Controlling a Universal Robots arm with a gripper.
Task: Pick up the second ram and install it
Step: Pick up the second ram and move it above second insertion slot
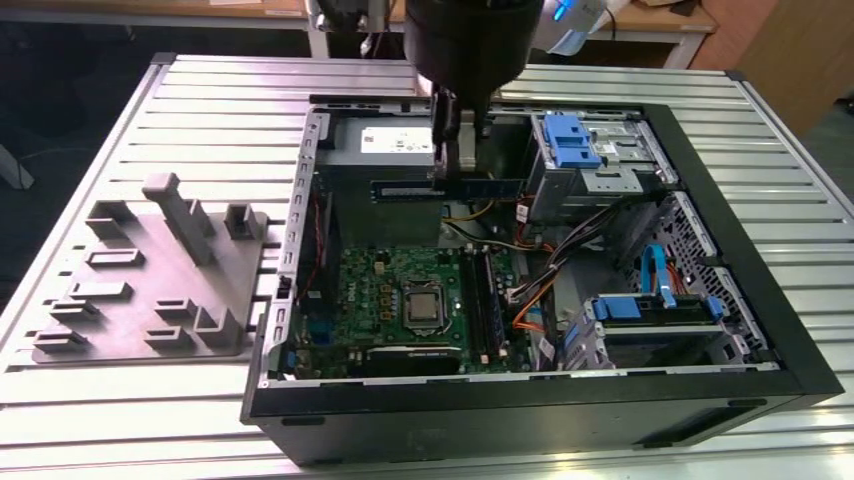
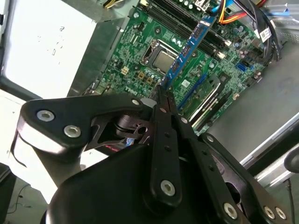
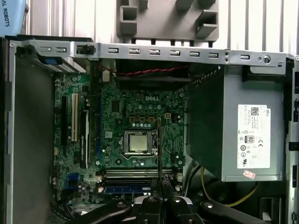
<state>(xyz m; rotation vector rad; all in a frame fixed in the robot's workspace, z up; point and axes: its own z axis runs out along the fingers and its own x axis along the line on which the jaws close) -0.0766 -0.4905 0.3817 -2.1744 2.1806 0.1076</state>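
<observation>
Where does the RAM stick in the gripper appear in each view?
Exterior view: second ram held level by the gripper, near the power supply.
Second wrist view: second ram slanting over the motherboard.
First wrist view: second ram edge-on, a thin dark line.
Shared landmark: the CPU.

Your exterior view looks obliquely down on the whole computer case [image 1: 534, 400] from well back; both wrist views look closely past the gripper [image 2: 162, 91] [image 3: 161, 181], all three sharing the motherboard [image 1: 387, 285].
</observation>
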